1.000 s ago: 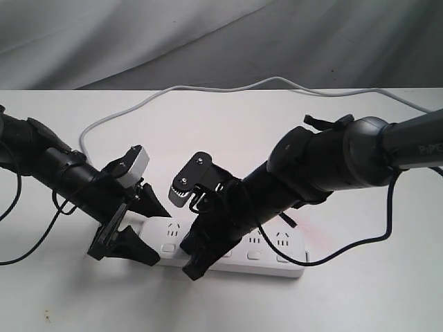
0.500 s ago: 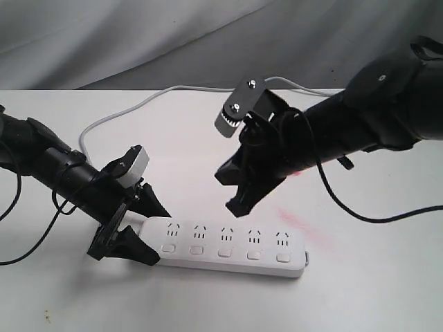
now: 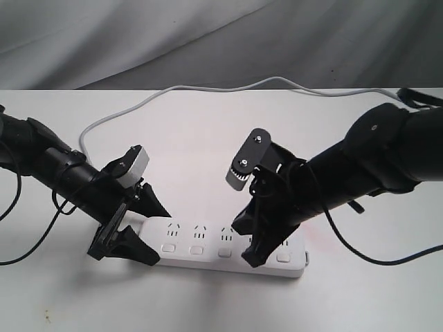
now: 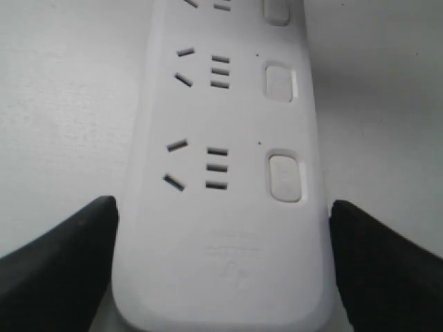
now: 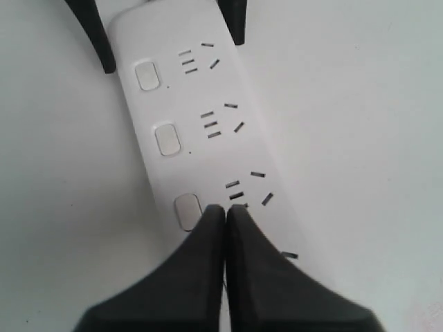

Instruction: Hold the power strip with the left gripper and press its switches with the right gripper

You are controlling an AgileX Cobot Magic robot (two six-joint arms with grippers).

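Observation:
The white power strip [image 3: 208,238] lies flat on the white table, its grey cord [image 3: 208,88] looping off toward the back. My left gripper [image 3: 160,237] is shut on the strip's left end, one black finger on each long side. In the left wrist view the power strip [image 4: 221,207] fills the gap of the left gripper [image 4: 221,277]. My right gripper [image 3: 252,259] is shut and empty, pointing down at the fourth switch. In the right wrist view the right gripper [image 5: 225,211] hovers over the power strip [image 5: 208,124] beside a switch [image 5: 187,211]; contact is unclear.
A grey cloth backdrop [image 3: 208,34] hangs behind the table [image 3: 360,304]. Black arm cables [image 3: 387,259] hang over the table on the right, and another cable [image 3: 28,252] on the left. A faint pink mark [image 3: 325,238] lies right of the strip.
My right gripper lifted off the strip's left half, rose toward the back, then came down again further right, over the fourth switch. The left gripper and strip stayed put.

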